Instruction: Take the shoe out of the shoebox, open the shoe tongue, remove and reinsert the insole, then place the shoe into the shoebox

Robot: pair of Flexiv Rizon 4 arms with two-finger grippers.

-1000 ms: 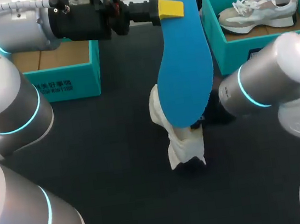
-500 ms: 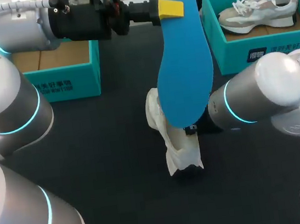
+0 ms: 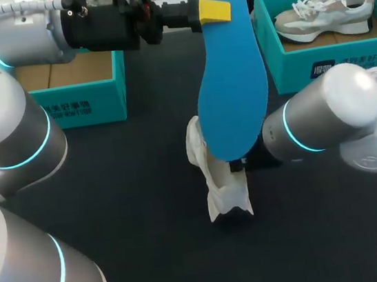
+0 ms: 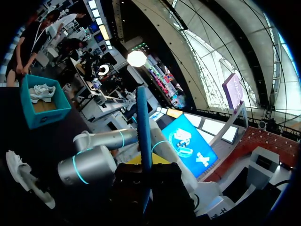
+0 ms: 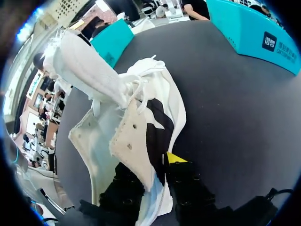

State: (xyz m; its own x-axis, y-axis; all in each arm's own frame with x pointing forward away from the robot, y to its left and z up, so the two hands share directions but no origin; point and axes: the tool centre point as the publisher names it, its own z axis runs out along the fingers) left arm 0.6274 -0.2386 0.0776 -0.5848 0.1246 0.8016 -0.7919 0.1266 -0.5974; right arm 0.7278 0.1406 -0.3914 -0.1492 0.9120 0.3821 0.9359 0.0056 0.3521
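Where insole overlaps, shoe half hidden, right tool unseen overhead

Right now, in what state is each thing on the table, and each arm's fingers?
Blue foam insole: out of the shoe, held aloft.
White shoe: outside both boxes, insole removed.
Left fingers: shut on the insole.
Right fingers: shut on the shoe.
Left teal shoebox: open.
Right teal shoebox: open, grey sneaker inside.
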